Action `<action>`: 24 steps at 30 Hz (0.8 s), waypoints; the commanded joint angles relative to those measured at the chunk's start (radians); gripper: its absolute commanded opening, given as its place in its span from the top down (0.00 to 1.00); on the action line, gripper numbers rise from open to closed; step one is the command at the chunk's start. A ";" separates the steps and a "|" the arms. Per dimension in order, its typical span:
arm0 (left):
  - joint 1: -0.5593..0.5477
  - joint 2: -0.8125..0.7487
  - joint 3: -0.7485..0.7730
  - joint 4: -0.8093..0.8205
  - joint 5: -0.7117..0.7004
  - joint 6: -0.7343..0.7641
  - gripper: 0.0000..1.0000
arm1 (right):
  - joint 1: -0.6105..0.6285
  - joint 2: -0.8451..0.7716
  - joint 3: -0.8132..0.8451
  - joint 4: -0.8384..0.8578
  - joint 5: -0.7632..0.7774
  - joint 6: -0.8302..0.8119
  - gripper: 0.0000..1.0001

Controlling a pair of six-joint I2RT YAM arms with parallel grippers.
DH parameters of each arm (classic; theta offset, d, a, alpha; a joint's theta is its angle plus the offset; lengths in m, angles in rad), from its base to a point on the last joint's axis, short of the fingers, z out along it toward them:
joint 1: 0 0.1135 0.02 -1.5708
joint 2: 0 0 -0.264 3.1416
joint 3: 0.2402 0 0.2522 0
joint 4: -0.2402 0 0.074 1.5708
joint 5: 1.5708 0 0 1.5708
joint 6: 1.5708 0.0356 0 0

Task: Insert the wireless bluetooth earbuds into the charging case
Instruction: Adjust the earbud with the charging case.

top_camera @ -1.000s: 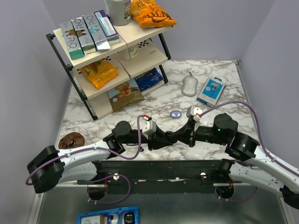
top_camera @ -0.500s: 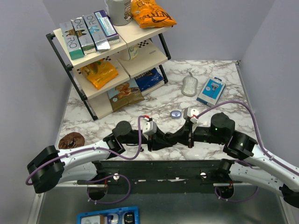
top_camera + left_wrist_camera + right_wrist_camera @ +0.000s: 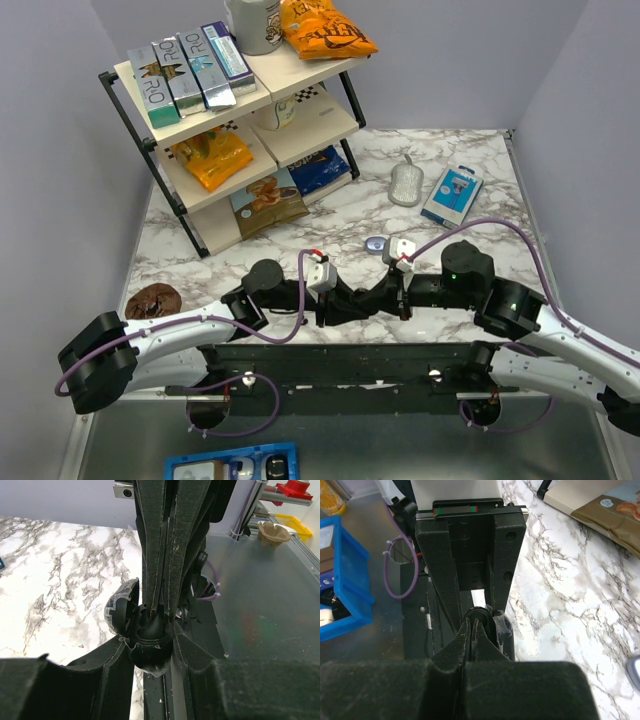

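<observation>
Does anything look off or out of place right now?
The open lid of the case has crinkled whitish film along its edge, like peeling tape. A brown cookie-like thing lies alone near the left edge of the table. Nothing looks spilled.

The left pincer [image 3: 362,301], clamped round the black case [image 3: 149,642], meets the right pincer [image 3: 383,294] tip to tip near-centre. A few small things lie on the worktop [image 3: 335,218] beyond, with the shelf rack [image 3: 290,135] at back left.

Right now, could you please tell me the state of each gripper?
Left gripper: closed on the open charging case.
Right gripper: jaws closed; any earbud between them cannot be told.
</observation>
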 commanded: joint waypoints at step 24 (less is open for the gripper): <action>0.002 -0.010 0.005 0.072 0.015 -0.003 1.00 | 0.013 -0.047 0.079 -0.061 0.085 0.028 0.56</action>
